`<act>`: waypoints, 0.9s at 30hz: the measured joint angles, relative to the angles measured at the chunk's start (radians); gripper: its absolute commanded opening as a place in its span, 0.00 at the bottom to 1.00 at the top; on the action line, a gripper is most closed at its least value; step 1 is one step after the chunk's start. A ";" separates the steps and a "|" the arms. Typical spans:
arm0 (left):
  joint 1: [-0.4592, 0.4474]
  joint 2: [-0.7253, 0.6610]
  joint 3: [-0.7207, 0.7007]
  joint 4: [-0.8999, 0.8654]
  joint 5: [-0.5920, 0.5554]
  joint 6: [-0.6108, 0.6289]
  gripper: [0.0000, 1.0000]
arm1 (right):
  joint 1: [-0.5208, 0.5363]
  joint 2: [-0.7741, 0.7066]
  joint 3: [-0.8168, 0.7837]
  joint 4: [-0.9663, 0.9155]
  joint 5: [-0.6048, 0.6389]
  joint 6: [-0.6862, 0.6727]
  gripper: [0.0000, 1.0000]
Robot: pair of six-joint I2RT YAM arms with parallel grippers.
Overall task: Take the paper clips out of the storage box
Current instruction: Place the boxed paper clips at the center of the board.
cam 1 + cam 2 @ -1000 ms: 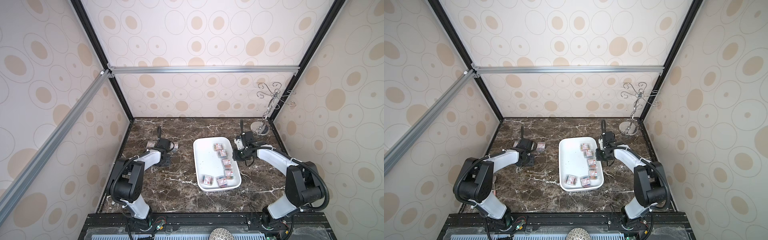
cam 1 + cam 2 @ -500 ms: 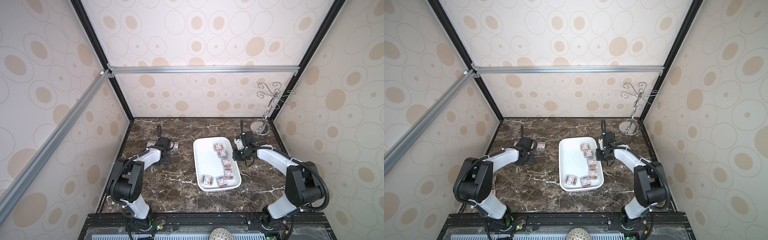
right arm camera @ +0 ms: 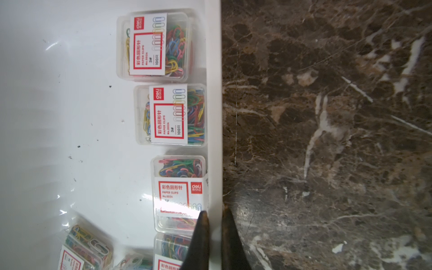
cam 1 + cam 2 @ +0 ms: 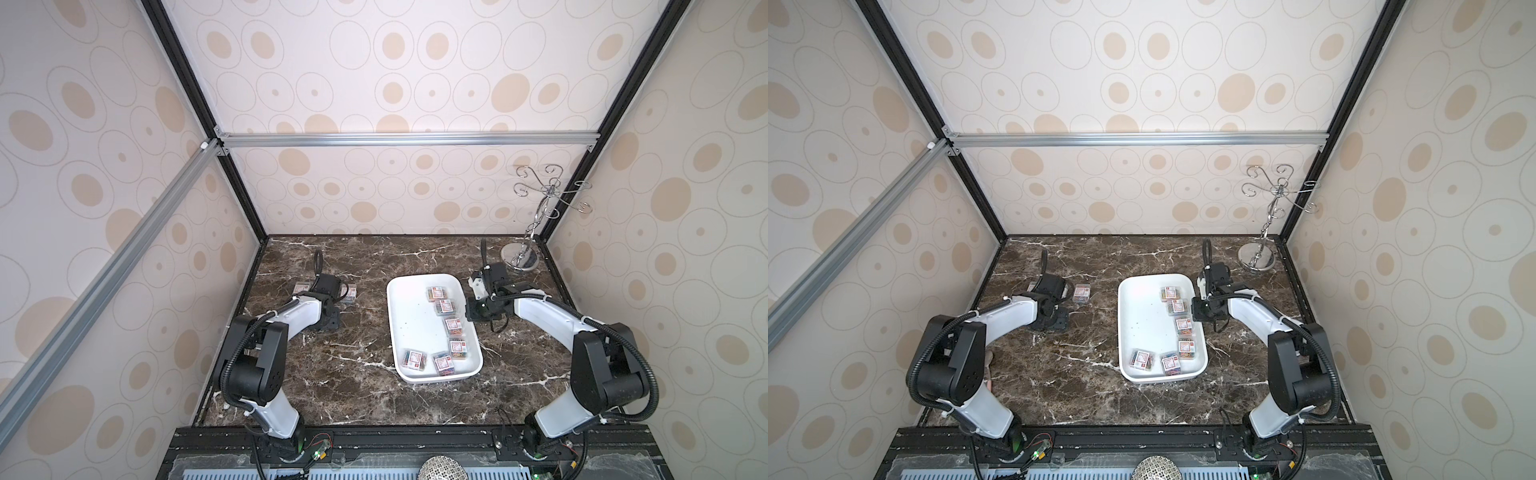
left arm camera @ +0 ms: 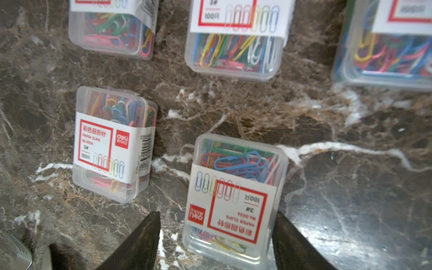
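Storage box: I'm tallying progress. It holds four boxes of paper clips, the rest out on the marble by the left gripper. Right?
Not four: both top views show six boxes of paper clips in the storage box. The rest are out on the marble by the left gripper.

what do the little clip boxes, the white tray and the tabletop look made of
Clip boxes: clear plastic, likely; the clips show through the walls.
White tray: glossy plastic or melamine, judging by its sheen and highlights.
Tabletop: polished dark marble or a marble-look surface, with white veins.
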 measured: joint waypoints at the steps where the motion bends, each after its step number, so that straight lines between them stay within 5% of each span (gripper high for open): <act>1: 0.000 0.000 0.000 0.000 -0.002 0.000 0.74 | 0.000 0.000 0.000 -0.001 0.000 0.000 0.00; 27: 0.003 -0.139 0.005 0.045 0.068 -0.002 0.75 | -0.001 -0.003 -0.004 0.004 -0.006 0.004 0.00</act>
